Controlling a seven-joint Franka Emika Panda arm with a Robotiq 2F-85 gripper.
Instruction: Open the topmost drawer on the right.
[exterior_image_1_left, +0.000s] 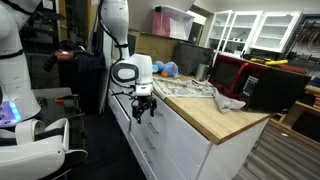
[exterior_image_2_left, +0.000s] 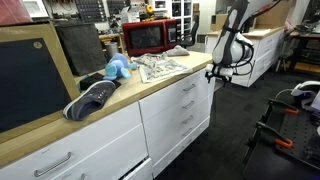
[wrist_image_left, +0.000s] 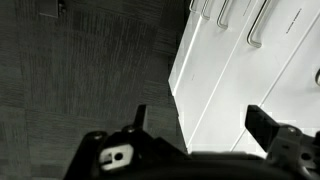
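The topmost drawer (exterior_image_2_left: 170, 93) sits flush; wrist view (dim) shows gripper (wrist_image_left: 198, 115) fingers (wrist_image_left: 262, 122) spread.

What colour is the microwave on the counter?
The microwave is red with a dark door; it shows best in an exterior view.

It looked like a robotics lab dressed as a kitchen, with a wooden countertop (exterior_image_1_left: 225, 120) over white drawer fronts (exterior_image_2_left: 185, 105), a red microwave (exterior_image_2_left: 150, 37) at the far end, and a white robot body (exterior_image_1_left: 15, 70) standing left.
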